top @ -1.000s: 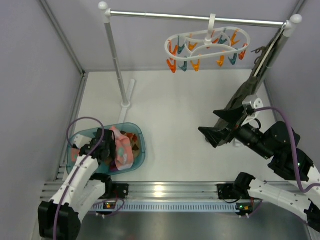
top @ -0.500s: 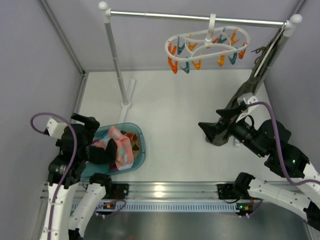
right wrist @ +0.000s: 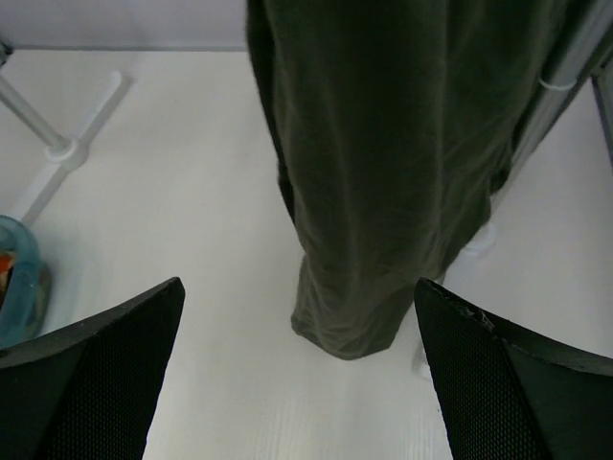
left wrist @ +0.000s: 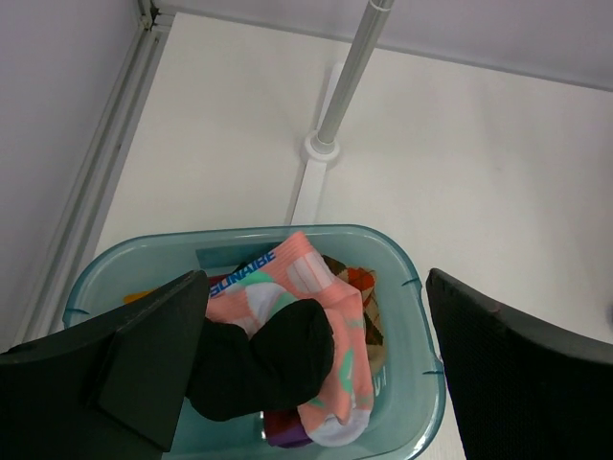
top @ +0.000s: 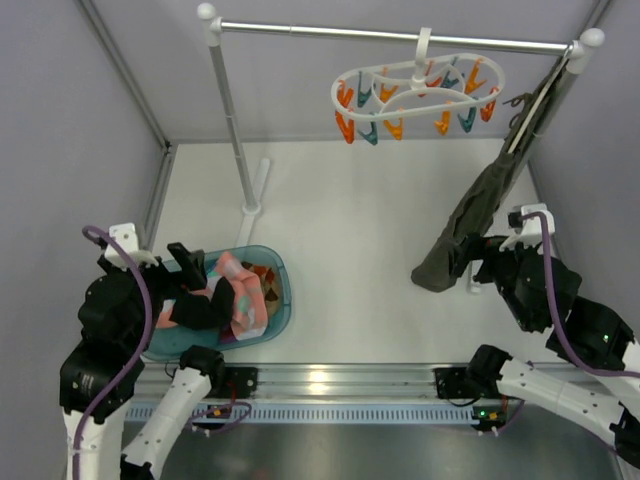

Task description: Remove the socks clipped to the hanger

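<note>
Hanger: white plastic oval hanger with orange and teal clips (top: 415, 90), upper right, seen only from the top camera.
Socks: pink patterned and black fabric socks (left wrist: 287, 326) heaped in teal plastic basin (left wrist: 383, 244); cuff lettering shows only in left wrist view.
Left gripper (left wrist: 316, 283): fingers spread wide over basin.
Right gripper (right wrist: 297, 283): fingers spread, facing long dark olive garment (right wrist: 383, 144).

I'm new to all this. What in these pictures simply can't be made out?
Left wrist view: what lies deeper in the basket; the pink sock and the black sock cover it.
Right wrist view: the top of the olive garment, cut off by the upper edge.
Top view: whether the clips on the hanger are open or shut; they are too small.
</note>
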Controlling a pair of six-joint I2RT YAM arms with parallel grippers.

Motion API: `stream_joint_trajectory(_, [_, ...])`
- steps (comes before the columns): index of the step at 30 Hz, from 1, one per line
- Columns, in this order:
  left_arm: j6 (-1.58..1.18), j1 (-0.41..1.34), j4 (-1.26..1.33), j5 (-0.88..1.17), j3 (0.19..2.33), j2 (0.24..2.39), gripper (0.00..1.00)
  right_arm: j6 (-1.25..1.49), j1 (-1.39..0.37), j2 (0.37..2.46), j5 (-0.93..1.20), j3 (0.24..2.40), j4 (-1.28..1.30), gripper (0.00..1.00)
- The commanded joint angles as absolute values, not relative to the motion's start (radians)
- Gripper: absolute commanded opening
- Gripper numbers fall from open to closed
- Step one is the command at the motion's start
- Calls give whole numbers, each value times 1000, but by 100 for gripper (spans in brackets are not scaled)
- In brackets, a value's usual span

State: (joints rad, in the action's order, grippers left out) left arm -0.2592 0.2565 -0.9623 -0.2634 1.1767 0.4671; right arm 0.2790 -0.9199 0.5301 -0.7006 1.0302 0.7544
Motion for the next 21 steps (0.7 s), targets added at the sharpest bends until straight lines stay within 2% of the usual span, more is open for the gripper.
stream_joint_trajectory(1, [-204,278,-979,-301,1157,436,99,304,-914,483,-808,1005,845,99])
stream_joint_trajectory(21, [-219,310,-931,-291,1124,374,99,316,-914,434,-818,982,879,100])
